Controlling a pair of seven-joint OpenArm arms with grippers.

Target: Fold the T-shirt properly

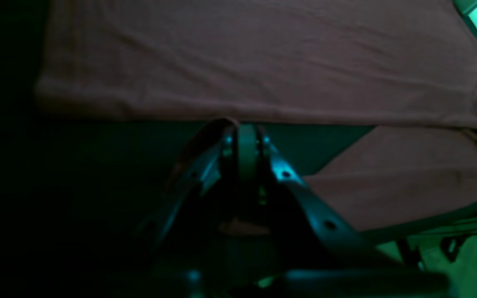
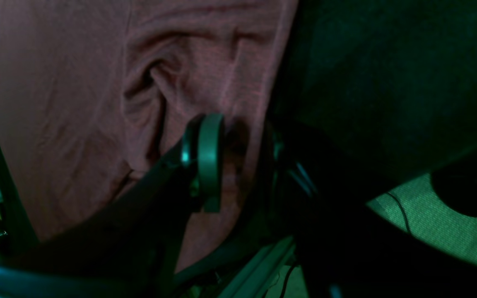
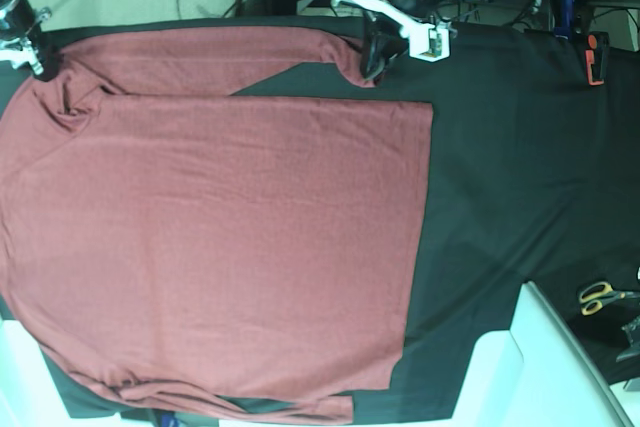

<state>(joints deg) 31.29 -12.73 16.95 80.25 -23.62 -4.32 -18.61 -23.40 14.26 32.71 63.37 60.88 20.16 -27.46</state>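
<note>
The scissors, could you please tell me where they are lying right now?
In the base view the scissors lie at the far right edge on the black cloth sheet, well clear of the T-shirt.

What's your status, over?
Left pincer shut on sleeve cuff of dusty brick-red knit T-shirt. Right pincer straddling its edge, grip unconfirmed. Body flat on black cloth sheet. Nothing lying on it.

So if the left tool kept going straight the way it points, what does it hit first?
The left tool is shut with its tips at the sleeve cuff of the T-shirt. Straight ahead, past a thin strip of black cloth, lies the shirt's long body edge, so probably that, though depth is unclear.
</note>
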